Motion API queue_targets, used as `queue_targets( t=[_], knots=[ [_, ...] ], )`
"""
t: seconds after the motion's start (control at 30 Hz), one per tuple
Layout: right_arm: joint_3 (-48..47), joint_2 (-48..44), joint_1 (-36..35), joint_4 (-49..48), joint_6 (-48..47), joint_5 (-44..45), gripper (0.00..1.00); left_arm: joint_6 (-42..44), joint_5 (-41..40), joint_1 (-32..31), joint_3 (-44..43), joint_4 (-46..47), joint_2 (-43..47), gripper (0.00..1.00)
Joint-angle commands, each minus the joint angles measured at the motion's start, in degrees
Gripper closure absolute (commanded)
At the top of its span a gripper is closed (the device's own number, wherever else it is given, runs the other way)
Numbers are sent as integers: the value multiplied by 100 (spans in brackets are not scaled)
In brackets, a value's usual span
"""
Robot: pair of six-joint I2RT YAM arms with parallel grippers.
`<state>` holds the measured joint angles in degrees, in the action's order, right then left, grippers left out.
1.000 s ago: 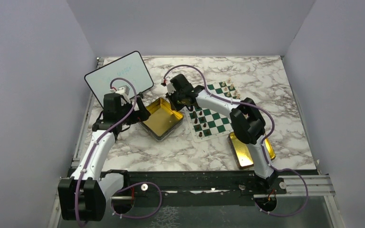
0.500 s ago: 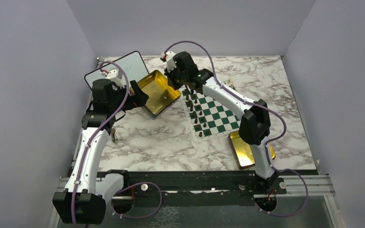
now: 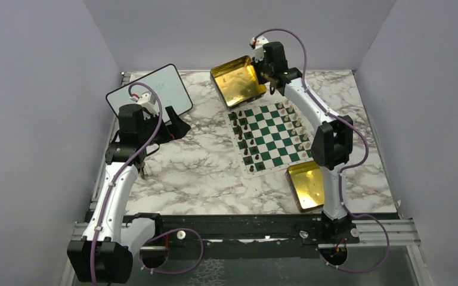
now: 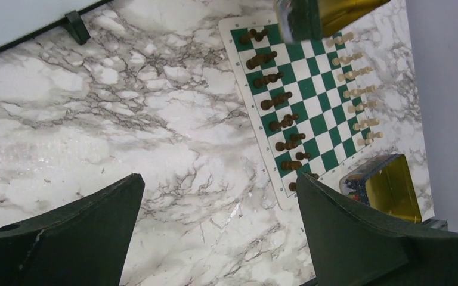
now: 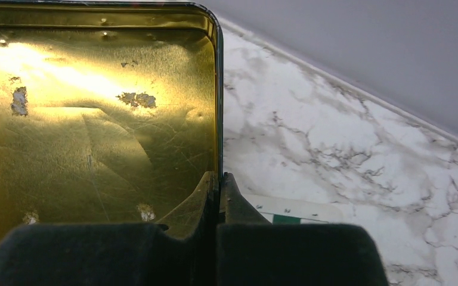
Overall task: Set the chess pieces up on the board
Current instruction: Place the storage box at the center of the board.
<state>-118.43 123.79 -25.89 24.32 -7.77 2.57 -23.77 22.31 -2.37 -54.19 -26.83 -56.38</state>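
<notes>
A worktop [image 3: 203, 173] patterned as white, grey-veined marble is enclosed by plain pale lilac walls. The back wall [image 3: 226, 30] is seen just behind the right gripper [image 3: 266, 76], the side walls [image 3: 429, 89] well apart from it. A metal rail [image 3: 381, 229] is fixed along the near edge.

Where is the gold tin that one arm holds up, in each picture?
Top external: gold tin in the upper middle, past the far edge of the board.
Left wrist: gold tin blurred at the top edge, overlapping the board.
Right wrist: gold tin fills the left half, rim pinched by the fingers.
Shared landmark: the board, only a sliver low in the right wrist view.
</notes>
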Motion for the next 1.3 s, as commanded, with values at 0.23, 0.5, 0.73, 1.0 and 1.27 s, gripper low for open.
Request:
queue_targets(
  t=[0.23,0.5,0.73,1.0,1.27],
  knots=[
    [-1341,1220,760,-1030,-119,102,99,-67,166,-18,874,503,-95,1],
    [-1893,2081,960,-1394,226,-21,99,29,65,-14,1002,548,-142,1],
    [-2054,2492,1013,-1497,240,-84,99,87,24,-16,1025,556,-210,1],
    [-2077,2829,1013,-1583,346,-54,95,205,-40,-12,1060,557,-282,1],
    [-2063,2983,1067,-1649,66,104,90,215,-70,-17,1016,547,-300,1]
  ],
)
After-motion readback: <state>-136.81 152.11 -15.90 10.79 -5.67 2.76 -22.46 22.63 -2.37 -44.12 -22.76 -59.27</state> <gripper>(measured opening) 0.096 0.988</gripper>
